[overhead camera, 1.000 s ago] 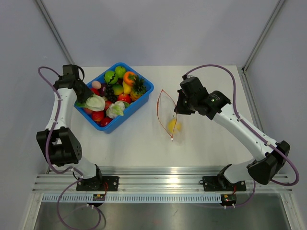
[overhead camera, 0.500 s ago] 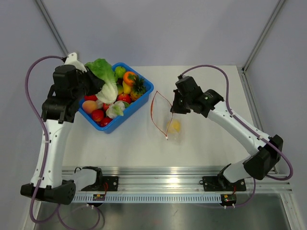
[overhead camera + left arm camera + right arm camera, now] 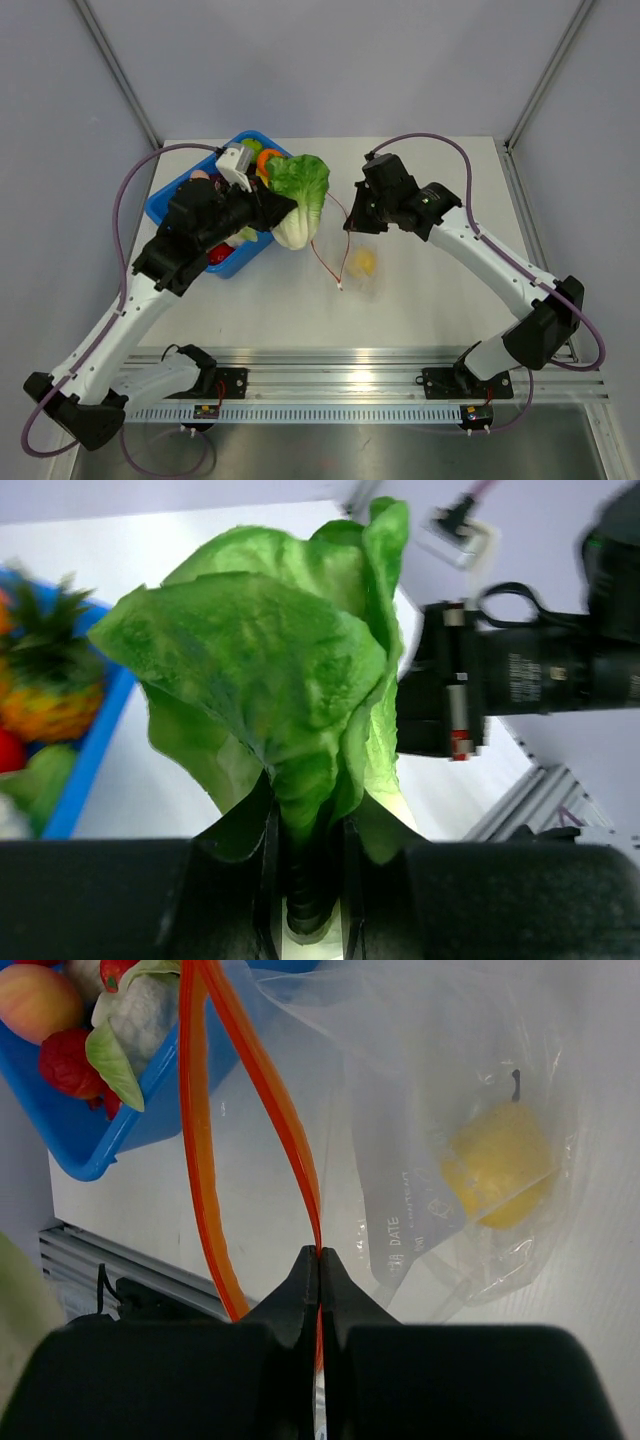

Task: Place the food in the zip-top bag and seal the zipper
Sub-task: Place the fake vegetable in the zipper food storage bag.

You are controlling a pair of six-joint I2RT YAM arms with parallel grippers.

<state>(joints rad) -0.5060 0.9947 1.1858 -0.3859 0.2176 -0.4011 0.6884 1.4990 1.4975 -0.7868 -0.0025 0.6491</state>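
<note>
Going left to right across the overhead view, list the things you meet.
Blue bin → lettuce → red zipper strip → yellow fruit inside the clear bag.

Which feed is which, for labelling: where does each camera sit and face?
Top external: above, behind the bases, facing the table; both arms show.
Left wrist: faces along the left gripper at its lettuce.
Right wrist: faces along the right gripper, pinching the zipper, over the zip-top bag.
Shared: lettuce, top and left wrist.

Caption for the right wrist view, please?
Right tool shut on the orange zipper; bag mouth open, yellow fruit inside.
</note>
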